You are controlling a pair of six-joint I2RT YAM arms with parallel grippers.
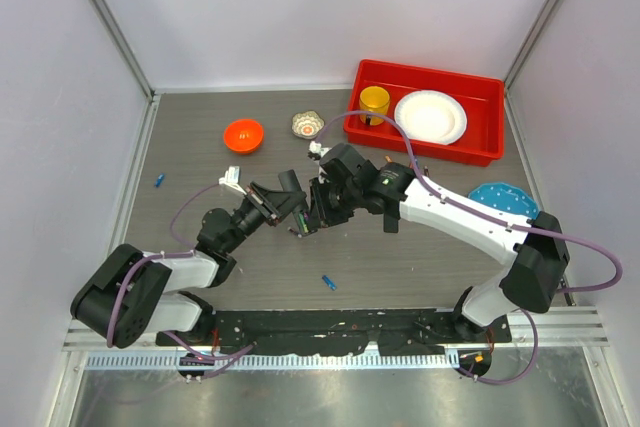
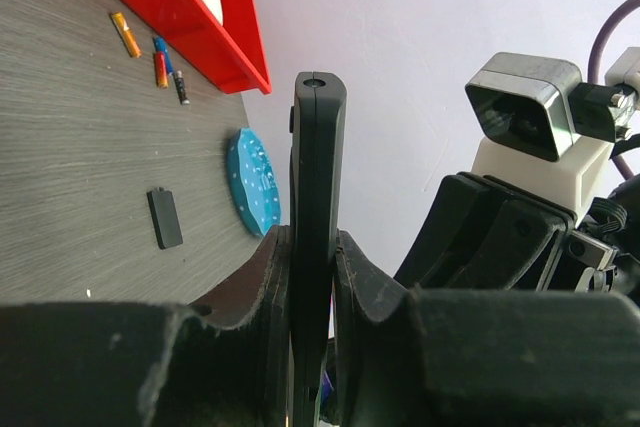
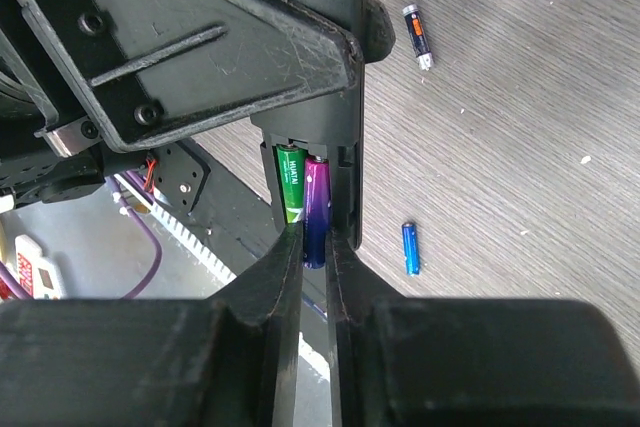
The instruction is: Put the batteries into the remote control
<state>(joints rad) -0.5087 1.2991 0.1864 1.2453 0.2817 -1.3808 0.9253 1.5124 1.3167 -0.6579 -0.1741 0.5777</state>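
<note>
The right gripper (image 3: 315,237) pinches a purple battery (image 3: 316,202), its long axis along the slot of the remote (image 2: 318,167) that the left gripper (image 2: 313,242) clamps

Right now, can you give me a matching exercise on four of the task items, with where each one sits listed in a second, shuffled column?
Things:
1. remote control
2. purple battery
3. green battery
4. blue battery

Places:
A. seated in the remote's slot
B. lying loose on the table
C. clamped edge-on in the left gripper
D. pinched by the right gripper, at the slot

Pairs: 1-C, 2-D, 3-A, 4-B.
</note>
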